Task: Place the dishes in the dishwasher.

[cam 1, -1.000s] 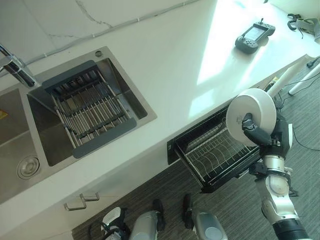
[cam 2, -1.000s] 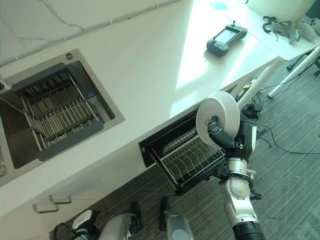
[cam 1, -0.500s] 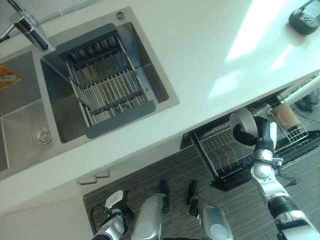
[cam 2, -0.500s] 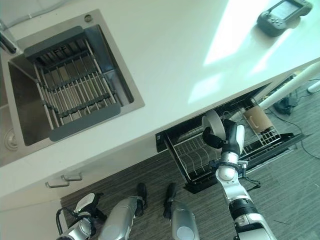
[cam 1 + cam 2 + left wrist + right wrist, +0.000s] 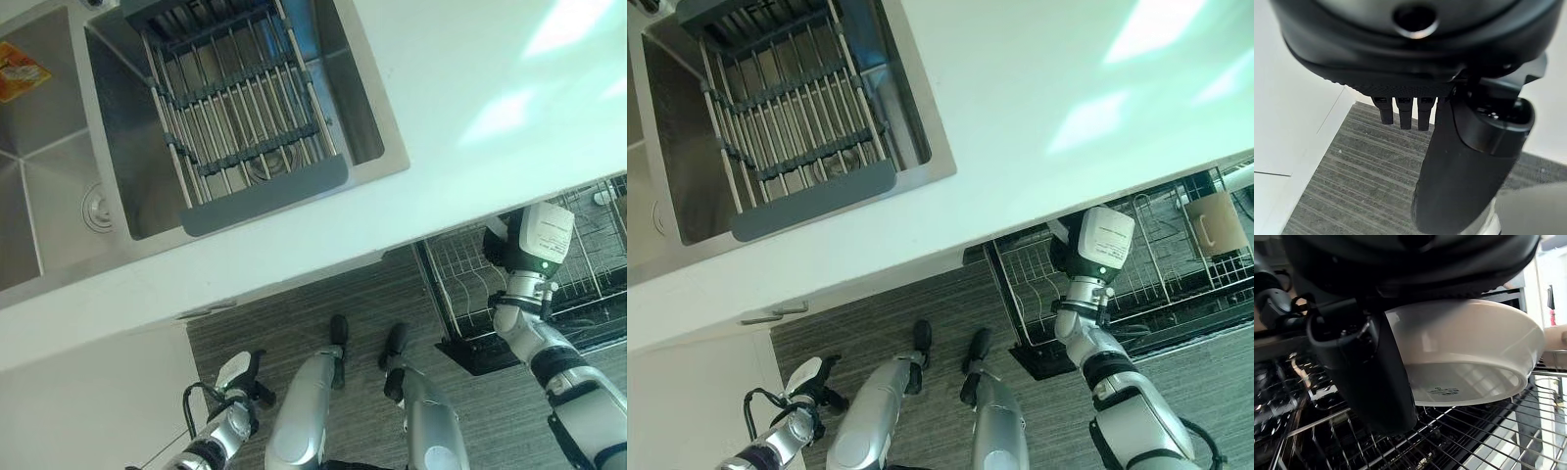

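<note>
Dishwasher rack [image 5: 1176, 274] is the landmark here, pulled out from under the white counter [image 5: 1038, 117], and the right hand [image 5: 1366, 377] is right over its wire tines with thumb and fingers clamped on the white plate [image 5: 1469, 352]. The plate sits nearly flat just above the tines, so I'd judge the coming move turns on lining its rim with a slot below. The left hand [image 5: 1400, 110] hangs relaxed over the floor, well away from the rack.
</note>
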Available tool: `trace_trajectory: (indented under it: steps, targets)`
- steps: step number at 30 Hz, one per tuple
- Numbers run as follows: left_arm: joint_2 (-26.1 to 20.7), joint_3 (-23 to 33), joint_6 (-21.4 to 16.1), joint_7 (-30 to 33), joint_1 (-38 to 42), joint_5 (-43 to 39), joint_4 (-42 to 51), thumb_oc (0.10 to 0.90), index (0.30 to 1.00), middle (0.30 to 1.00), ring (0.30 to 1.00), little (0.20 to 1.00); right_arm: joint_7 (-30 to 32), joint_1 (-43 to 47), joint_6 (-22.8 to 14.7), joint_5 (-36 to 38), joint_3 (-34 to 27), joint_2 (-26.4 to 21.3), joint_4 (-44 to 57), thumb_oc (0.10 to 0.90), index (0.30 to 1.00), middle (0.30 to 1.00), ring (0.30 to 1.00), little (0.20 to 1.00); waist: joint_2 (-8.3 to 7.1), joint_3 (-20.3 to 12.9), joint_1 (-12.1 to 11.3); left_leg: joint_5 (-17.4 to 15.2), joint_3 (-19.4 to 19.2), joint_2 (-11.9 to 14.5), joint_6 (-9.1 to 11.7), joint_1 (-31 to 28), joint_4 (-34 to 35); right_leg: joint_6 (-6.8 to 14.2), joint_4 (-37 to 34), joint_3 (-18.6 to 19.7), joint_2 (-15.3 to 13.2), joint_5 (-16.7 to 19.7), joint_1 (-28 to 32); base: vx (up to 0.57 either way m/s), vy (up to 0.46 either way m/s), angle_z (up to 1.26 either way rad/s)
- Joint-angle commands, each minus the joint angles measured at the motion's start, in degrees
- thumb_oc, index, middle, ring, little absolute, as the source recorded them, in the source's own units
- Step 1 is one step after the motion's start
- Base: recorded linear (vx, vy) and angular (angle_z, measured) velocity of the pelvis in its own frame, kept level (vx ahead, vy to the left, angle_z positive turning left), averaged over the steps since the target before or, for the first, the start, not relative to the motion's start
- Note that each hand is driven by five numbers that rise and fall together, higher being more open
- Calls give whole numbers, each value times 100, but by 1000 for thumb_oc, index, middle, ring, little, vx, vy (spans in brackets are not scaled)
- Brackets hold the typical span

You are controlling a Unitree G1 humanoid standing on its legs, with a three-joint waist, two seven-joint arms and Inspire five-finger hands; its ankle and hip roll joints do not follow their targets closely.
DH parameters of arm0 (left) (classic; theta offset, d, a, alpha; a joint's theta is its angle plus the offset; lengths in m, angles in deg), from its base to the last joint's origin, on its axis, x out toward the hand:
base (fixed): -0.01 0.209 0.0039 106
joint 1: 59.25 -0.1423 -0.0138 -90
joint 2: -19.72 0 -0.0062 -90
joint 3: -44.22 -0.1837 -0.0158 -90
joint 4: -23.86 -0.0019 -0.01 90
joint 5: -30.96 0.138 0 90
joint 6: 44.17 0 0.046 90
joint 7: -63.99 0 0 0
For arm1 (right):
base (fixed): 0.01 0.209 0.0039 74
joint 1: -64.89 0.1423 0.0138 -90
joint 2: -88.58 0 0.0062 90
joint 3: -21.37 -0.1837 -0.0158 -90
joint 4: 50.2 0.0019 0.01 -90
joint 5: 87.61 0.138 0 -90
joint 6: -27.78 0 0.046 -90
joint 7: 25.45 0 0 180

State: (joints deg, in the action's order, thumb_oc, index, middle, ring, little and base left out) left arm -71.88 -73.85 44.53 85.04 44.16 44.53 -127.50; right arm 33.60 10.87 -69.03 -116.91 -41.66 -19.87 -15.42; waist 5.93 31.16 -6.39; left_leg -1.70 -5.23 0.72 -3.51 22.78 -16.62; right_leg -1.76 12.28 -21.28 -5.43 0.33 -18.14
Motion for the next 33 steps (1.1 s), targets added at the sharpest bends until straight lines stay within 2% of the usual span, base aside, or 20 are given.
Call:
trace_trajectory:
  steps: [1, 2, 4, 7, 10, 11, 12, 15, 20, 24, 26, 30, 31, 32, 33]
  targets:
    - [-308, -219, -80, 263, -246, -248, 163, 800, 900, 900, 900, 900, 520, 885, 11, -282, 132, -414, 440, 488, 432, 432, 432, 432, 14, -137, -12, -636, 282, 170, 206, -158, -57, 484, 521, 574, -48, -937, 116, 22, -3, 4]
    - [-309, -228, -92, 274, -237, -303, 198, 800, 900, 900, 900, 900, 385, 904, 73, -112, 198, -377, 364, 800, 900, 900, 900, 900, 20, -137, -22, -633, 282, 168, 202, -98, -57, 482, 536, 573, -46, -938, 46, 0, 0, 0]
    - [-291, -259, -111, 282, -213, -396, 240, 800, 900, 900, 900, 900, 90, 887, -57, 225, 218, -271, 221, 800, 900, 900, 900, 900, 37, -137, -21, -616, 279, 171, 207, -14, -57, 478, 551, 576, -46, -931, -41, -46, 11, 4]
    - [-241, -263, -122, 197, -177, -464, 360, 800, 900, 900, 900, 900, -1165, 787, -321, 983, 289, 74, -9, 800, 900, 900, 900, 900, 78, -137, -21, -602, 261, 176, 220, 58, -57, 456, 550, 581, -52, -911, -118, -36, 9, 2]
    - [-247, -235, -51, 49, -167, -716, 519, 800, 900, 900, 900, 900, -2062, 740, -260, 1572, 192, 313, -188, 800, 900, 900, 900, 900, 87, -137, -28, -588, 217, 183, 223, 74, -57, 442, 605, 565, -94, -906, -169, -23, -1, 7]
    - [-252, -218, 5, 18, -163, -762, 575, 800, 900, 900, 900, 900, -2137, 728, -223, 1593, 159, 350, -225, 800, 900, 900, 900, 900, 92, -137, -30, -583, 209, 185, 222, 68, -57, 439, 627, 559, -102, -907, -176, -25, 7, 12]
    - [-277, -144, 106, -32, -186, -964, 727, 800, 900, 900, 900, 900, -2528, 689, -78, 1868, 18, 396, -290, 800, 900, 900, 900, 900, 92, -137, -29, -565, 182, 192, 222, 35, -57, 433, 680, 540, -127, -913, -173, -14, 8, 11]
    - [-266, -67, 231, -112, -176, -1086, 791, 800, 900, 900, 900, 900, -2934, 650, -102, 2028, -125, 413, -321, 800, 900, 900, 900, 900, 72, -137, -7, -550, 137, 207, 219, -26, -57, 426, 708, 543, -137, -902, -151, -7, 6, 3]
    - [-285, 63, 352, -188, -256, -1188, 791, 800, 900, 900, 900, 900, -2967, 555, -198, 2682, -353, 368, -97, 800, 900, 900, 900, 900, 19, -137, 41, -572, 102, 225, 210, -208, -57, 408, 754, 595, -123, -929, -31, -1, 1, -1]
    - [-202, 140, 412, -171, -322, -1189, 710, 800, 900, 900, 900, 900, -2752, 414, -441, 3346, -670, 403, 120, 800, 900, 900, 900, 900, -19, -137, 101, -626, 75, 231, 197, -441, -57, 390, 751, 653, -106, -962, 169, 3, 5, -1]
    - [-144, 172, 431, -136, -380, -1229, 639, 800, 900, 900, 900, 900, -2656, 296, -698, 4129, -973, 485, 360, 800, 900, 900, 900, 900, -38, -137, 162, -676, 62, 232, 194, -643, -57, 373, 740, 702, -93, -1005, 357, 28, 28, -13]
    - [-53, 260, 493, -98, -461, -1257, 490, 800, 900, 900, 900, 900, -2580, -69, -1023, 4789, -1510, 738, 1112, 800, 900, 900, 900, 900, -89, -137, 309, -791, -9, 246, 184, -1027, -57, 360, 668, 790, -68, -1075, 738, 24, 23, -17]
    - [-28, 329, 511, -73, -501, -1261, 420, 800, 900, 900, 900, 900, -2531, -303, -1055, 5413, -1720, 870, 1560, 800, 900, 900, 900, 900, -109, -137, 398, -759, -76, 289, 157, -1129, -57, 312, 616, 783, -33, -1001, 851, 9, -8, -22]
    - [15, 416, 544, -31, -621, -1284, 357, 800, 900, 900, 900, 900, -2542, -742, -1558, 5746, -1936, 1055, 2197, 800, 900, 900, 900, 900, -152, -235, 510, -844, -130, 319, 155, -1302, -57, 313, 526, 828, 10, -1034, 1058, 20, -11, -25]
    - [35, 432, 529, -9, -672, -1301, 325, 800, 900, 900, 900, 900, -2404, -892, -1653, 5671, -1985, 1091, 2416, 800, 900, 900, 900, 900, -161, -273, 541, -870, -147, 326, 153, -1351, -57, 313, 496, 840, 22, -1042, 1119, 95, -6, -16]
